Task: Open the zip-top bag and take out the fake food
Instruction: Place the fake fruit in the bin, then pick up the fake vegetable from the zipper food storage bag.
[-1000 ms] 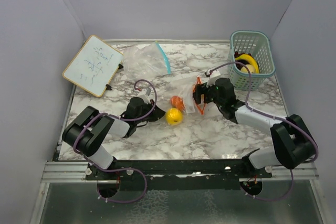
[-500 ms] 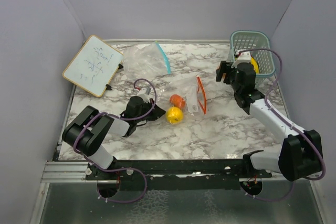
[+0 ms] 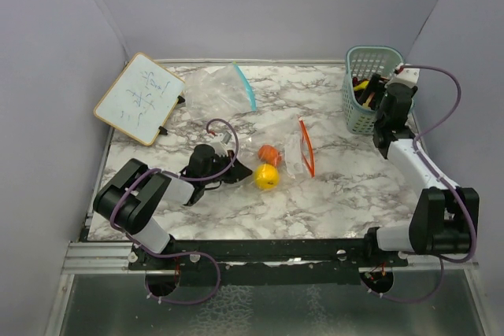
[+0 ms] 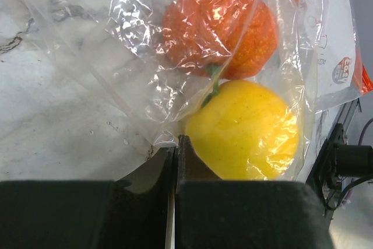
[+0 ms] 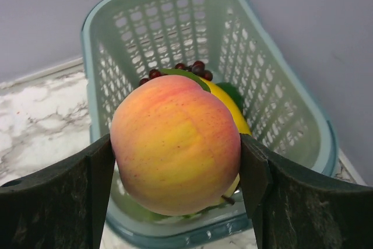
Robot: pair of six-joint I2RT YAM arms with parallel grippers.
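Note:
The clear zip-top bag (image 3: 295, 149) with an orange zip strip lies mid-table, holding a red-orange tomato (image 3: 268, 153) and a yellow lemon (image 3: 266, 176); both show in the left wrist view, tomato (image 4: 218, 27) and lemon (image 4: 242, 129). My left gripper (image 3: 228, 172) is shut on the bag's corner (image 4: 163, 138). My right gripper (image 3: 376, 94) is shut on a peach (image 5: 175, 144) and holds it over the teal basket (image 5: 315, 138), which contains a banana (image 5: 230, 103) and dark grapes (image 5: 189, 68).
A second clear bag with a blue zip (image 3: 224, 88) lies at the back. A small whiteboard (image 3: 139, 98) leans at the back left. The basket (image 3: 353, 116) stands at the back right corner, near the wall.
My right gripper left the bag with the peach and swung back right to over the basket. The bag shifted slightly right; lemon and tomato moved a little with it.

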